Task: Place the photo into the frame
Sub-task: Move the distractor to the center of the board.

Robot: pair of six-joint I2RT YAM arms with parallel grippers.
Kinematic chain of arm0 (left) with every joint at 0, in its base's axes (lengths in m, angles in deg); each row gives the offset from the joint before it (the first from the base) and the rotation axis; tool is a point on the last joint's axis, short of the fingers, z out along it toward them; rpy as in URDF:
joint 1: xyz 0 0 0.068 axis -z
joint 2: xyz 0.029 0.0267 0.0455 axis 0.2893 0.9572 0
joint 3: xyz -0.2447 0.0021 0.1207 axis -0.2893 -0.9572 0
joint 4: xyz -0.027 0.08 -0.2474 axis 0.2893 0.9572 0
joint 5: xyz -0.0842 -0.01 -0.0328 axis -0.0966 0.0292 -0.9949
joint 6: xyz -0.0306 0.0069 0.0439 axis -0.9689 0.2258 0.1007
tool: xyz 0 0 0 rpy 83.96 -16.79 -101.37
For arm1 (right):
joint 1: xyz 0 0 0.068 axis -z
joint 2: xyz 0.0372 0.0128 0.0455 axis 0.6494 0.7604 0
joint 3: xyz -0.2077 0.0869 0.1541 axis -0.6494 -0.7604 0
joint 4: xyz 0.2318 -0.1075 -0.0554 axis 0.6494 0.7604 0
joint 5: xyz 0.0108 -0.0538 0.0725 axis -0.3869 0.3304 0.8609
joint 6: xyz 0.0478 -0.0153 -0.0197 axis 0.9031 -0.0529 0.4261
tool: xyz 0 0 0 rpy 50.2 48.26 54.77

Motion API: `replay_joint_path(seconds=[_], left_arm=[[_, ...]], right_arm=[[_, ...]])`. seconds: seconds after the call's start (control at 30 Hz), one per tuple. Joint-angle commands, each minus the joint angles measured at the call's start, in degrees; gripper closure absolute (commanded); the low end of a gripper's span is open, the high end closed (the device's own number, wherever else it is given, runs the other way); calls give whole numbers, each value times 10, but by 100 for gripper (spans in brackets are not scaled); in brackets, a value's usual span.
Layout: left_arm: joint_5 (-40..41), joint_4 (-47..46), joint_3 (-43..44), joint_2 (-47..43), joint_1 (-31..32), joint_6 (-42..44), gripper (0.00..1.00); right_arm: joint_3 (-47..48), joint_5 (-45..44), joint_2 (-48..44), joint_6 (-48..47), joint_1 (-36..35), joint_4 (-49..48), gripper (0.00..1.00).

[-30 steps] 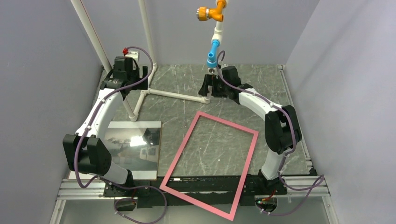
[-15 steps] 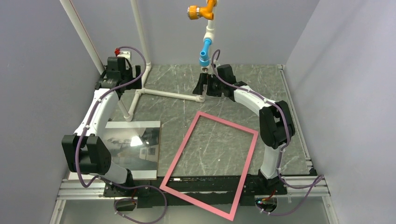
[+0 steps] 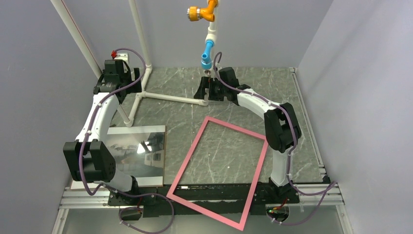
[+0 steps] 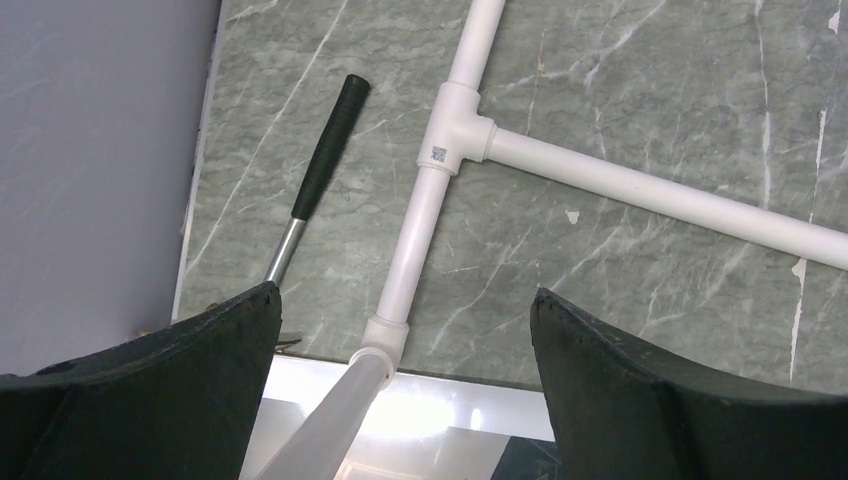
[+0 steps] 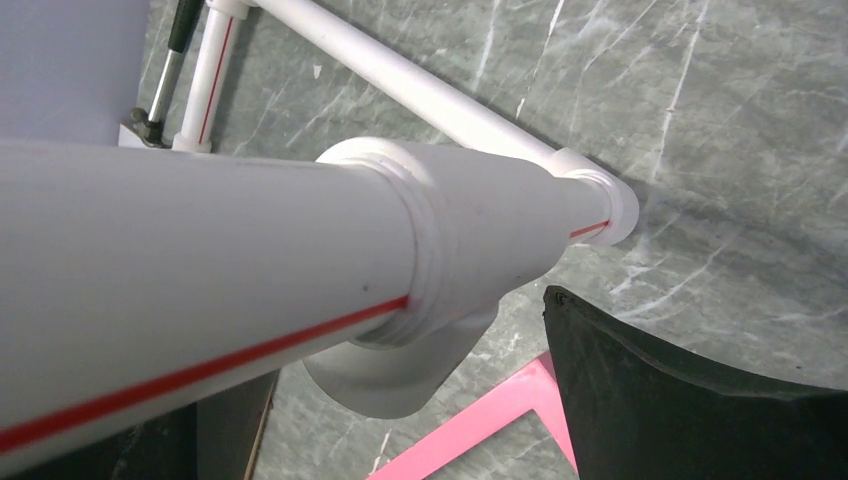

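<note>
The pink frame (image 3: 188,158) lies flat in the middle of the table, its near corner over the front rail; one corner shows in the right wrist view as the frame (image 5: 480,432). The glossy photo (image 3: 139,148) lies flat at the near left, and its glaring top edge shows as the photo (image 4: 470,415). My left gripper (image 3: 113,87) (image 4: 400,295) is open far back on the left, straddling a slanted white pipe without touching it. My right gripper (image 3: 204,92) (image 5: 400,330) is open at the back centre, with a thick upright pipe between its fingers; the left finger is mostly hidden.
A white pipe stand (image 3: 170,98) covers the back of the table, with tall uprights and an orange and blue fitting (image 3: 202,10) on top. A black-handled hammer lies by the left wall. Grey walls close in three sides.
The pipe stand has shifted left, and both grippers have moved left with it. The frame and the photo have not moved.
</note>
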Motion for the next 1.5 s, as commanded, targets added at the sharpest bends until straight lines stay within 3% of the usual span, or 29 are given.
replay_joint_path(seconds=[0.0, 0.53, 0.87, 1.47], left_arm=[[39, 63, -13, -34, -25, 0, 2], [-55, 67, 4, -15, -27, 2, 1], [-65, 74, 17, 7, -27, 6, 1], [-94, 110, 77, 71, -30, 8, 1]], right_arm=[[34, 8, 7, 14, -5, -23, 0], [37, 0, -39, 19, -5, -6, 0], [21, -40, -78, 24, -5, 6, 0], [82, -45, -54, 17, -2, 46, 3]])
